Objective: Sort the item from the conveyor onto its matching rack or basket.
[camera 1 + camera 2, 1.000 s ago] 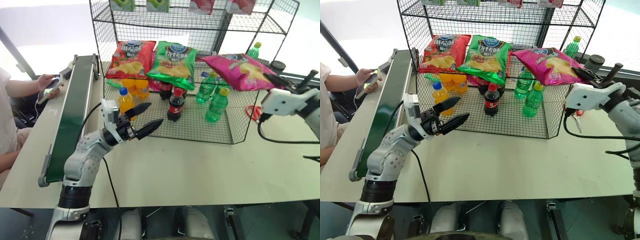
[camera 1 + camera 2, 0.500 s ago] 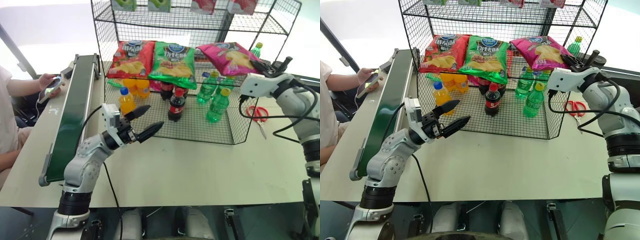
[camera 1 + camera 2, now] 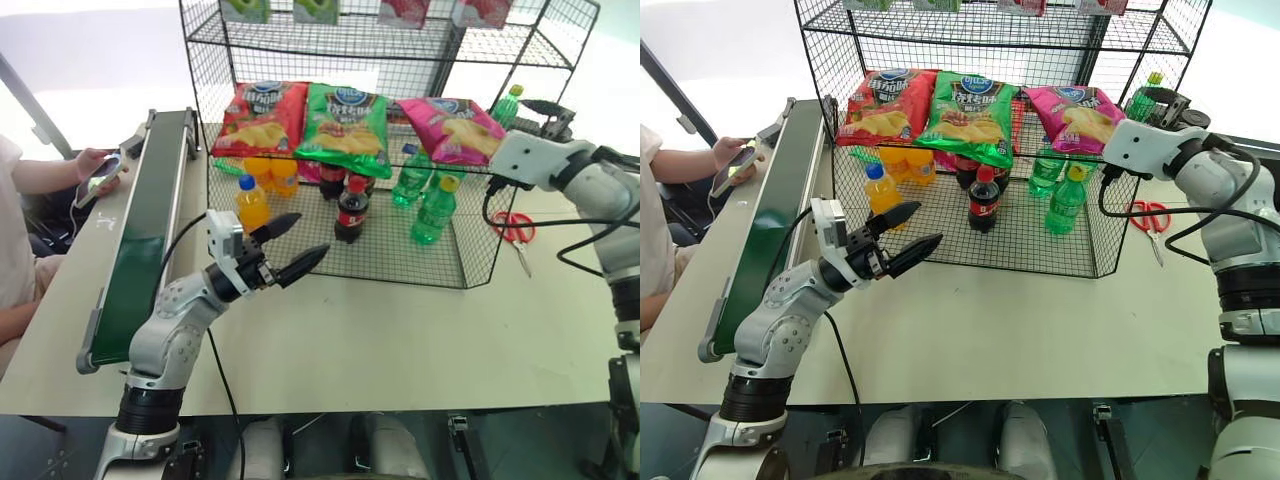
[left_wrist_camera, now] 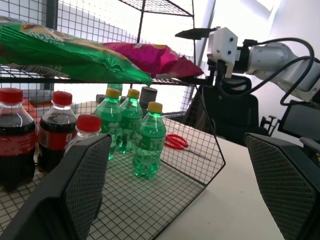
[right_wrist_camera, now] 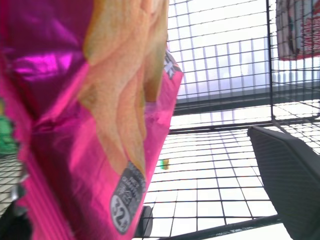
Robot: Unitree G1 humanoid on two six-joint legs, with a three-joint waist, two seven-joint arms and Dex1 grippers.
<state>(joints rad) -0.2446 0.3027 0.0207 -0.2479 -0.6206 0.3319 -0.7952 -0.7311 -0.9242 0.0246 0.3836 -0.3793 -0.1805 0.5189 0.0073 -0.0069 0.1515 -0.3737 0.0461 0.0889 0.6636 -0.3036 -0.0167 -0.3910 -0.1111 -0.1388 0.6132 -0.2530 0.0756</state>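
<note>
The item, a magenta-pink chip bag (image 3: 452,128), lies on the middle tier of the black wire rack (image 3: 400,258), just right of a green bag. My right gripper (image 3: 1138,112) is at the bag's right end, level with that tier. It is open, and its fingers (image 5: 292,175) stand wide apart beside the bag (image 5: 75,125). In front of the rack, above the table, my left gripper (image 3: 292,245) hangs open and empty. The dark green conveyor (image 3: 150,220) runs along the table's left side with nothing on its belt.
A red chip bag (image 3: 262,115) and a green chip bag (image 3: 348,125) share the tier. Orange (image 3: 252,200), cola (image 3: 350,210) and green bottles (image 3: 435,210) stand on the bottom tier. Red scissors (image 3: 515,228) lie right of the rack. A person's hand (image 3: 92,165) holds a phone beyond the conveyor.
My right gripper carried the pink bag leftward onto the rack's middle tier, then opened and let it go. The left arm has stayed in place.
</note>
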